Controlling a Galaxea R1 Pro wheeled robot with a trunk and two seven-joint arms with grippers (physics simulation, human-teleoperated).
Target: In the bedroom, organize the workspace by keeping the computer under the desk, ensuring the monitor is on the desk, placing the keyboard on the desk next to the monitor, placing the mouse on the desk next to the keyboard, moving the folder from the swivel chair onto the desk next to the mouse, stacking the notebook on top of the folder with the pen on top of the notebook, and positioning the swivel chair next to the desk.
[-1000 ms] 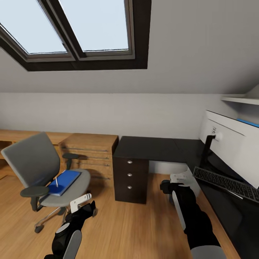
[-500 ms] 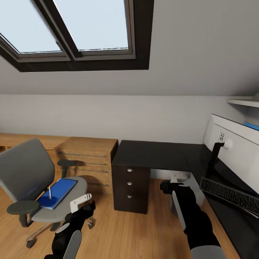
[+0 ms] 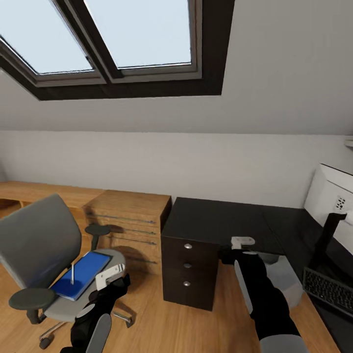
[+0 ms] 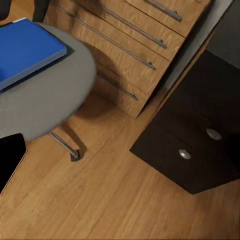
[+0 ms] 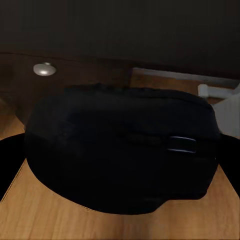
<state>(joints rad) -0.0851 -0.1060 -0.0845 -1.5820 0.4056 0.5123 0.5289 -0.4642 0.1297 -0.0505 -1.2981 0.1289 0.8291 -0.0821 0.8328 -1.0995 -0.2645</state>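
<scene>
The right gripper (image 3: 230, 255) is clamped on a mouse (image 5: 122, 150), a rounded black body with a small side button, held in the air in front of the desk (image 3: 220, 215). The left gripper (image 3: 117, 282) hangs low just beside the chair (image 3: 41, 245); whether it is spread or pressed together cannot be told.

On the chair's grey seat lies the bright-blue folder (image 3: 81, 274), with a thin pen (image 3: 72, 273) standing on it. The desk's glossy black top rests on a drawer unit (image 3: 189, 274) with 3 silver knobs. At the desk's right end are the monitor (image 3: 333, 196), white back showing, and the keyboard (image 3: 328, 291). The grey computer (image 3: 284, 282) sits on the floor under the desk.
</scene>
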